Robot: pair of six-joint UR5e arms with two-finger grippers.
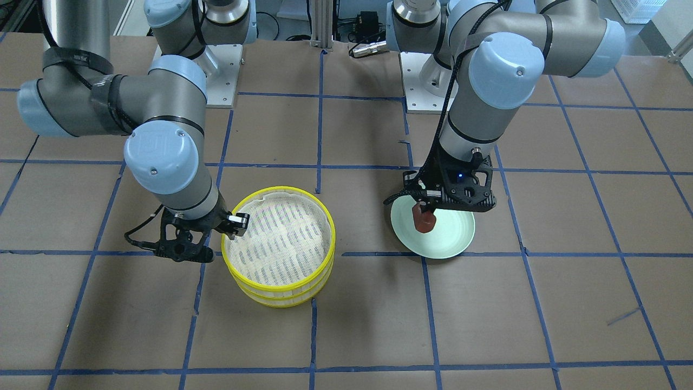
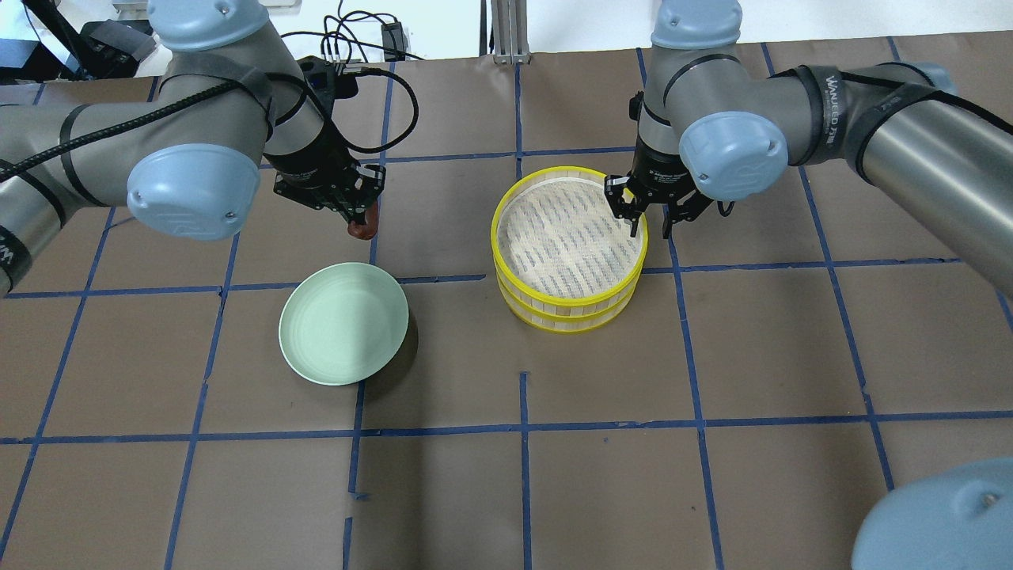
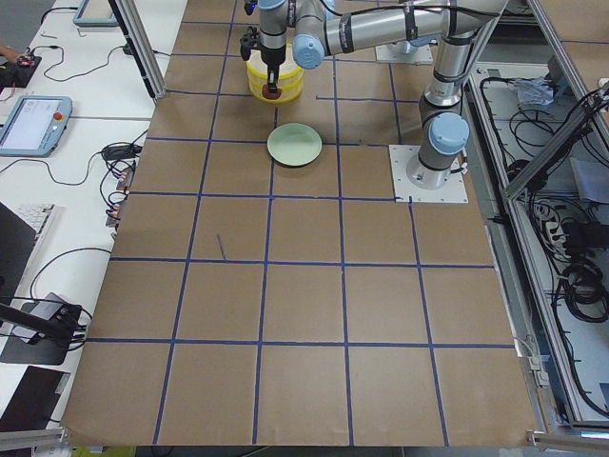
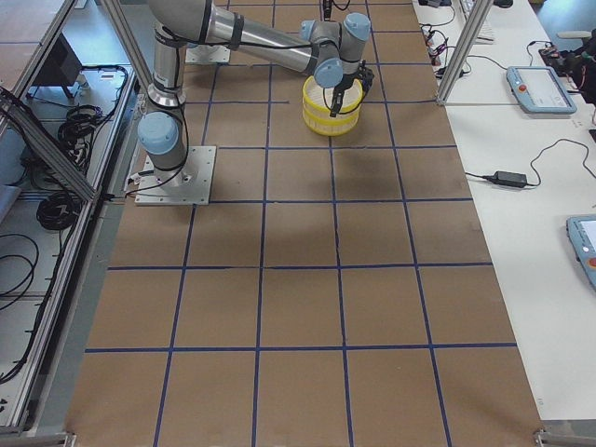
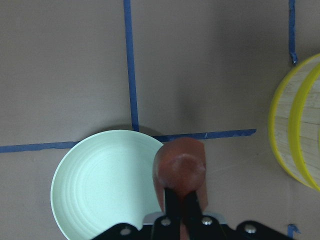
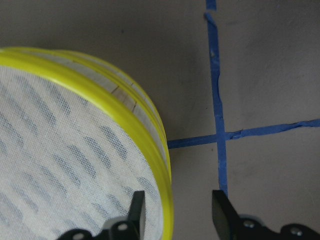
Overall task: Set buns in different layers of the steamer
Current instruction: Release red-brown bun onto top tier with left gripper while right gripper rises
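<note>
Figure: the work table. We show a table (image 2: 712, 356) covered in brown paper and divided into squares by blue tape lines (image 2: 522, 427). Two things rest directly on the paper. The pale green plate (image 2: 316, 348) lies flat over a crossing of tape lines. The steamer stack (image 2: 566, 313) stands over the neighbouring crossing, with only its lower layer (image 2: 563, 323) touching the table (the upper layer sits on that one). We note bare paper between plate and stack, which stand apart. A metal base plate (image 3: 433, 186) is fixed flat at the robot's edge, and a short stray strip of blue tape (image 1: 622, 317) lies within one square.
</note>
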